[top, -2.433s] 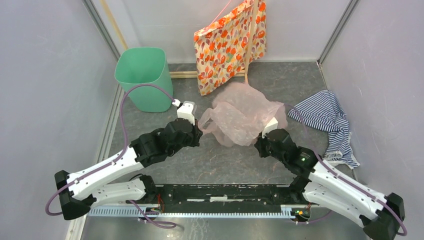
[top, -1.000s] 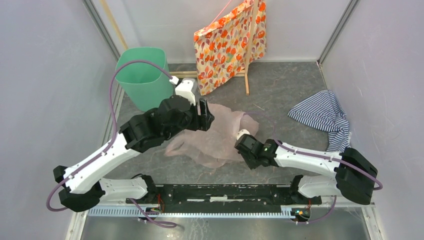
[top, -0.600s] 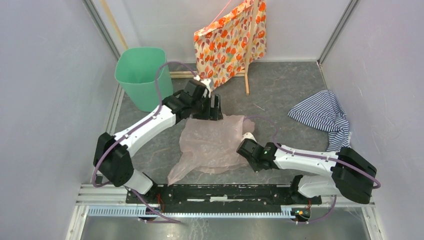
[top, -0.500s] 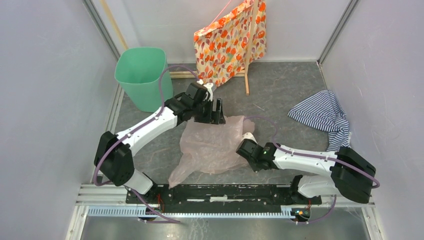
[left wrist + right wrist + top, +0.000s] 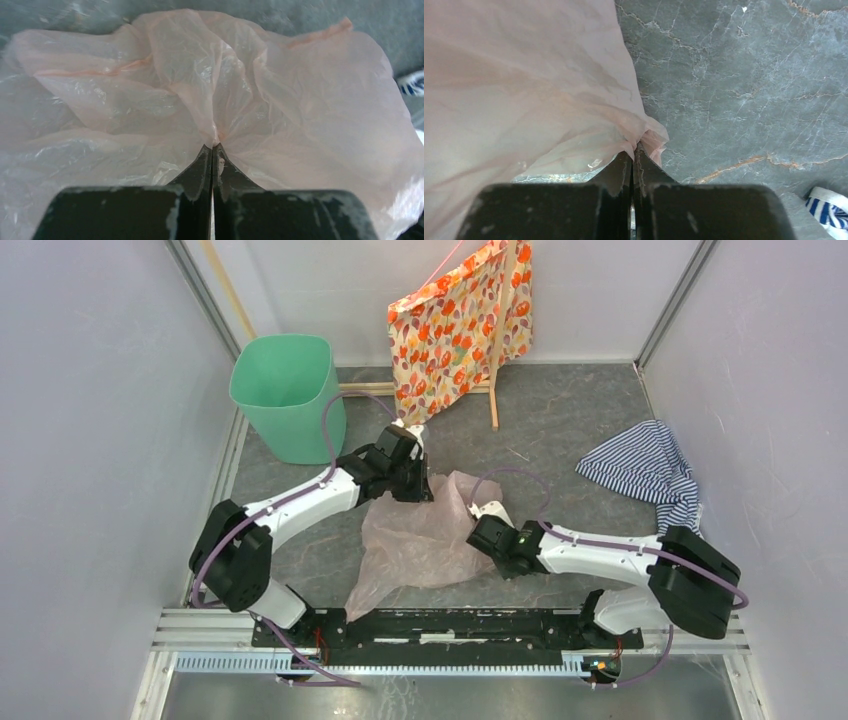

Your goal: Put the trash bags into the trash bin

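The thin, translucent pink plastic trash bag [image 5: 420, 540] lies spread on the grey marbled surface [image 5: 560, 430] at the centre of the top view. Our left gripper [image 5: 213, 147] is pressed together on a fold at its upper edge; our right gripper [image 5: 636, 147] pinches its right edge. The mint-green plastic trash bin [image 5: 285, 390] stands upright at upper left, apart from the bag. We judge the film could tear if the arms pull apart, or drape over the rim and tip the bin.

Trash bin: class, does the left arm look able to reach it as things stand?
Probably yes: the trash bin stands near the left gripper, nothing between them. But both it and the right gripper pinch the trash bag, which could tether it.
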Controlling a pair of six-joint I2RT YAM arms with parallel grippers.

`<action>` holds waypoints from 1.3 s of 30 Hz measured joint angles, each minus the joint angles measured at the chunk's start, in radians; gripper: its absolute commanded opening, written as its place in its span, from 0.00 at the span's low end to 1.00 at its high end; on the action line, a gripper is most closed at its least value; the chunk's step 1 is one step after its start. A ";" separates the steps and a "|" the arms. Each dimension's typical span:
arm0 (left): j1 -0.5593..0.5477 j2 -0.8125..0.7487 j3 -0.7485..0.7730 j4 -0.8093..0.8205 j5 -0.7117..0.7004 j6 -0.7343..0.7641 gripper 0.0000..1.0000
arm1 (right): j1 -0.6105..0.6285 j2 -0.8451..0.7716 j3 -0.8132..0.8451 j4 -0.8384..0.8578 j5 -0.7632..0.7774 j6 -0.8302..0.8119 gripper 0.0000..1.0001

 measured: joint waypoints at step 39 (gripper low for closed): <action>0.098 -0.116 0.559 -0.293 -0.230 0.066 0.89 | -0.185 -0.083 0.585 -0.172 0.019 -0.025 0.00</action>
